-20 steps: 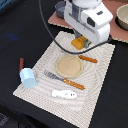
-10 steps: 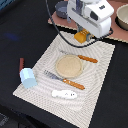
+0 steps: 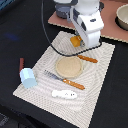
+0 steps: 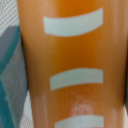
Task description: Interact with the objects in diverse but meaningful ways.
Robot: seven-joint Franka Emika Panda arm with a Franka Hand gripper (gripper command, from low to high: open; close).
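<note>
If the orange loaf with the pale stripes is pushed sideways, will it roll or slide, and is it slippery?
The orange loaf shows a glossy highlight on its skin, so it is probably smooth plastic and somewhat slippery. Its long sides seem rounded, so a sideways push may roll it rather than slide it. It looks moulded, so it is likely stiff and light.

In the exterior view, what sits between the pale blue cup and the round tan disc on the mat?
The exterior view shows a fork with grey tines and orange handle lying between the pale blue cup and round tan disc.
</note>
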